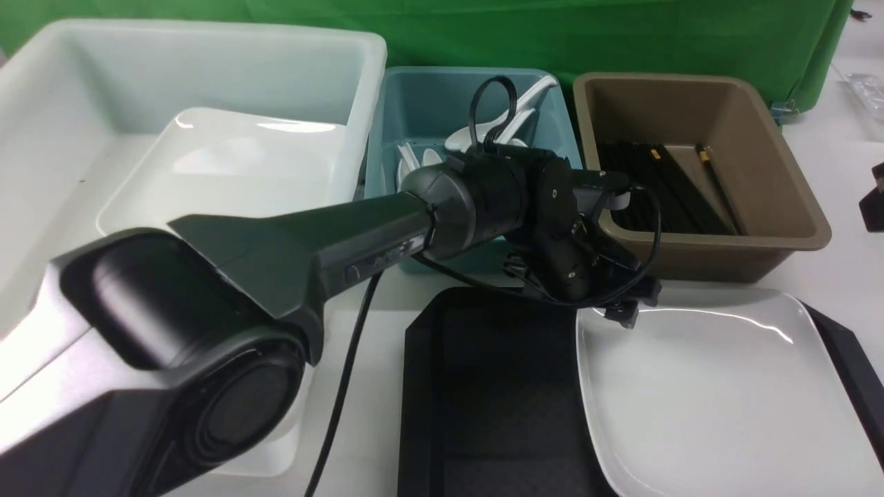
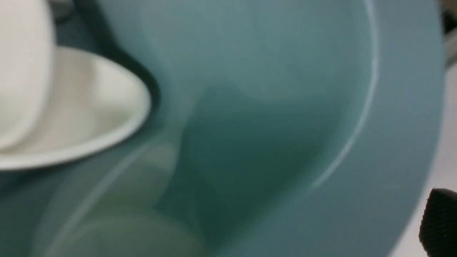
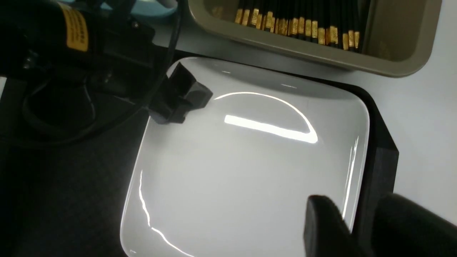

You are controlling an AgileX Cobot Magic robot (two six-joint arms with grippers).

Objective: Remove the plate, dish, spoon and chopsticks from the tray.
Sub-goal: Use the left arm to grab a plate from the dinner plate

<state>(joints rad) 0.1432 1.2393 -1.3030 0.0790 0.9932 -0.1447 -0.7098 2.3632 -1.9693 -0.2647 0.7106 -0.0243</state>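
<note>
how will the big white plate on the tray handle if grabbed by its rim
Likely slippery: the plate is glossy with glare streaks. Probably rigid and breakable, looking like glazed ceramic. Its shallow rim sits low on the tray, so an edge pinch may slide off.

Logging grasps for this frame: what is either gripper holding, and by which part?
Nothing is visibly held. The left gripper is open astride the edge of the plate; the right gripper shows nothing in it.

The counter's (image 1: 849,235) far edge is being occupied by a row: a large white tub (image 1: 207,62) leftward, a teal bin (image 1: 428,103) centrally, a brown tub (image 1: 690,110) rightward, all being backed by green cloth (image 1: 483,34).
</note>
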